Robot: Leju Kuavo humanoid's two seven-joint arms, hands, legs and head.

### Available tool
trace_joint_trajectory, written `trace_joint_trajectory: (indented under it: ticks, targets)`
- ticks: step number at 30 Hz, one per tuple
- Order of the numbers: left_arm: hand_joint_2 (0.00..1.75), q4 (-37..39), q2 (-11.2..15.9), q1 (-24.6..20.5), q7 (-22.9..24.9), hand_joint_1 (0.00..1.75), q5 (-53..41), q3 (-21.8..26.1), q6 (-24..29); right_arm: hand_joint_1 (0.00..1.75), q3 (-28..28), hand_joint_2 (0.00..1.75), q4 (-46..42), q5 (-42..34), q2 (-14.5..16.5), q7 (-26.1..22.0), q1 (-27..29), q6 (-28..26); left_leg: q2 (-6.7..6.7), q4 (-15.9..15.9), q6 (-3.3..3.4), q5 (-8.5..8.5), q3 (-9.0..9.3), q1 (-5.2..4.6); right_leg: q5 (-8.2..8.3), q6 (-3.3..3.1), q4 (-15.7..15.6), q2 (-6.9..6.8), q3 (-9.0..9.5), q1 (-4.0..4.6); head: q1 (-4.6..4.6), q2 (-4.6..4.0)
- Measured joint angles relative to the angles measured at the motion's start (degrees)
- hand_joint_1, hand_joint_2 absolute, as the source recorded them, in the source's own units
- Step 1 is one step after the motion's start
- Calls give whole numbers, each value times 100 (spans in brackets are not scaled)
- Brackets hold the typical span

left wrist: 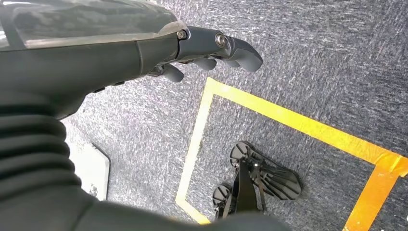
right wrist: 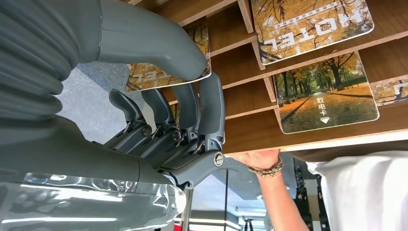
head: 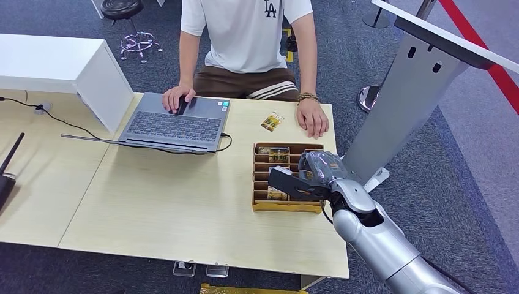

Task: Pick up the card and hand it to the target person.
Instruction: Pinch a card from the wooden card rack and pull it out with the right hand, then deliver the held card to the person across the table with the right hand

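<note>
R hand (head: 306, 177) sits over the wooden card box (head: 259, 202) at the table's (head: 153, 202) near-right corner, fingers pointing into the slots. In the R wrist view the fingers (right wrist: 192, 103) are curled toward the thumb (right wrist: 159, 48), with a card (right wrist: 144, 77) partly hidden between them. Looks like a pinch on that card, but contact is covered by the thumb, so can't tell if it's actually gripped. Card still sits at the box, not lifted clear.

More cards just beyond the fingertips: one w/ an autumn tree lane print (right wrist: 327, 94), and one marked HOTEL (right wrist: 312, 21) in the next slot. Head view shows the box from above, w/ cards in a few slots (head: 273, 154), and one loose card (head: 272, 121) on the table past the box, near the person's hand (head: 313, 116).

Person (head: 248, 37) in white tee sits across the table, other hand on a laptop (head: 177, 125). R wrist view catches the beaded bracelet (right wrist: 264, 168) on the person's wrist, past the box edge.

L hand (left wrist: 211, 48) hangs by the robot's side over grey carpet (left wrist: 312, 57) w/ yellow tape lines (left wrist: 288, 118). Fingers loosely curled, nothing in them.
</note>
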Motion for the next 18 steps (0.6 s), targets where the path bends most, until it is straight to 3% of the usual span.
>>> trace_joint_trajectory:
  ticks: [8,18]
  targets:
    - [175,0,0,1,17,0,44,0,65,148,-5,175,-233,45,-3,40,15,-106,0,0,0,0,1,0,0,0,0,0,-1,0,-2,0]
    - [175,1,2,7,-16,0,61,0,76,148,-121,175,-1426,559,-125,397,52,-290,2,1,0,0,4,0,1,0,0,3,-1,0,-1,0]
